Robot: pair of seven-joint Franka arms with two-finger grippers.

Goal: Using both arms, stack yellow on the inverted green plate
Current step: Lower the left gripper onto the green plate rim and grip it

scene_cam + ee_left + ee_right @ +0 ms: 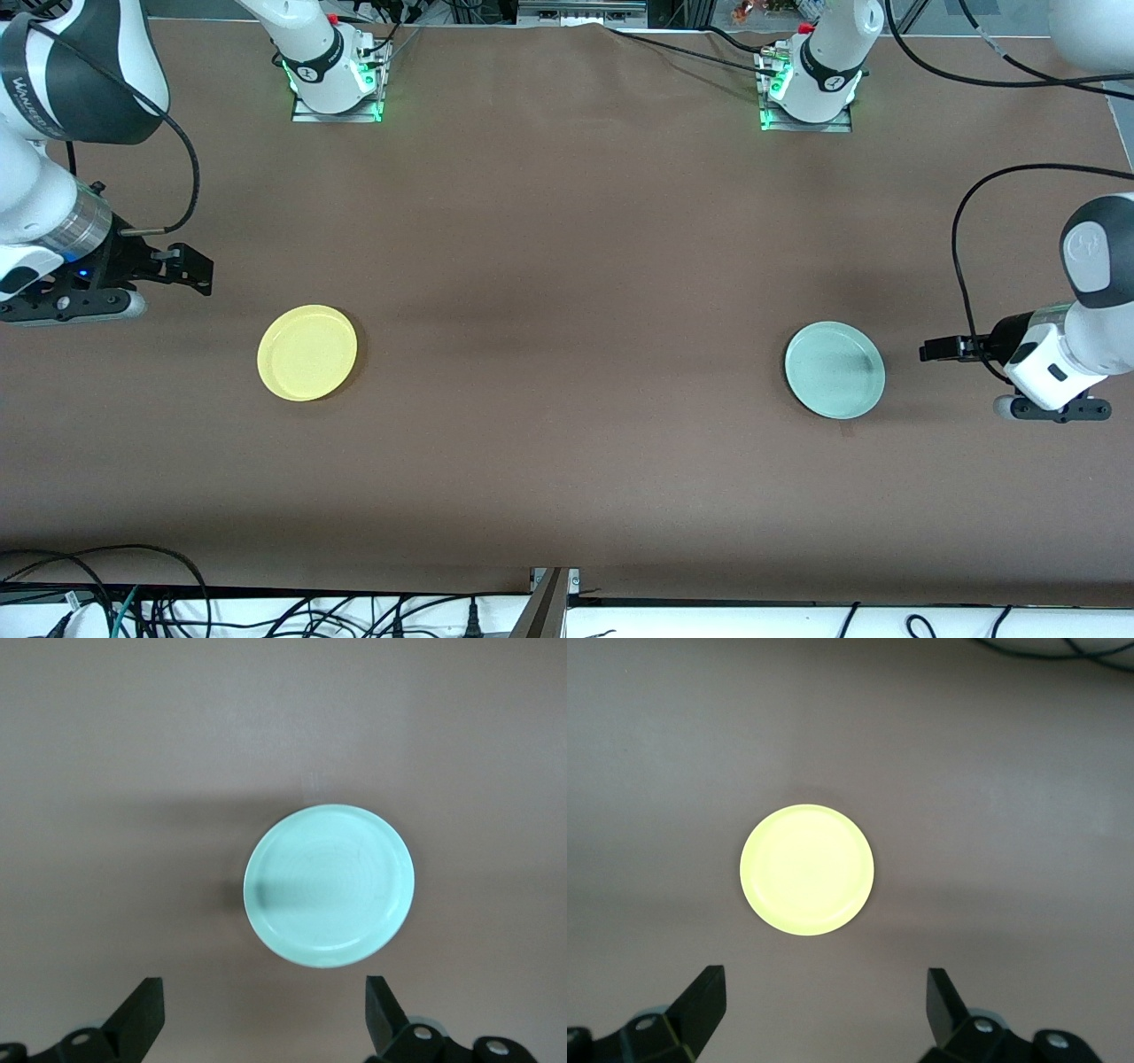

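Observation:
The yellow plate (306, 353) lies flat on the brown table toward the right arm's end; it also shows in the right wrist view (806, 869). The pale green plate (834, 369) lies flat toward the left arm's end, and faint concentric rings show on its upturned face in the left wrist view (329, 885). The two plates are far apart. My right gripper (197, 270) (823, 988) is open and empty over bare table beside the yellow plate. My left gripper (928, 350) (263, 1001) is open and empty over bare table beside the green plate.
The brown table (567, 266) stretches wide between the two plates. The arm bases (337, 80) (806, 89) stand at the table's edge farthest from the front camera. Cables (266, 611) lie off the table's near edge.

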